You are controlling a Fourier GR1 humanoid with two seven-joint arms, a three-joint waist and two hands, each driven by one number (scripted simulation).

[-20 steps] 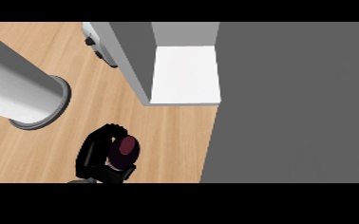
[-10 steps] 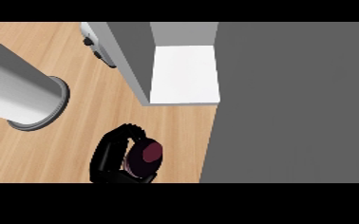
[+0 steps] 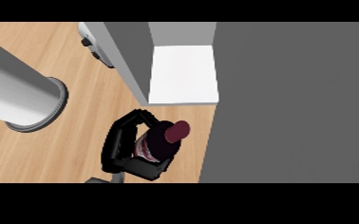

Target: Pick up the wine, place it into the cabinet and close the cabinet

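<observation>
Tilted, wine [image 3: 167,140] gripped by curled robot hand [image 3: 126,148], ready for open cabinet [image 3: 184,73] shelf just ahead.

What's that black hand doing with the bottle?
A black robot hand is curled round a wine bottle, holding it above the wooden counter, just in front of the open cabinet. The bottle is not yet on the white shelf inside. Which hand it is cannot be told from this view.
</observation>
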